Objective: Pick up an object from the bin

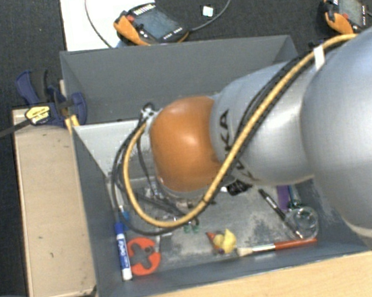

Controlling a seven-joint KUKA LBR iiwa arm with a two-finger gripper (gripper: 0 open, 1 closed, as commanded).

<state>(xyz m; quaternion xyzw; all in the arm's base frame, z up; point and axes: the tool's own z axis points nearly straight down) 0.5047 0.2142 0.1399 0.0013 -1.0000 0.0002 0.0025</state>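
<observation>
Along the left wall of the grey metal bin (99, 210) lies a blue-and-white plastic marker pen (123, 251), its long axis running up and down the view. Just beside it on the right sits a flat red-orange plastic disc with cut-outs (144, 255). The gripper (169, 202) hangs under the arm's orange wrist cover, above and slightly to the right of these two. Whether it is open or closed, or has hold of anything, I cannot tell.

A small green piece (193, 226) lies just to its lower right and looks the nearest thing, so a short shift that way would likely centre it. Further right lie a small yellow toy (223, 241), a red-handled paintbrush (277, 246) lying crosswise along the near wall, and a clear glass ring (304, 220).
</observation>
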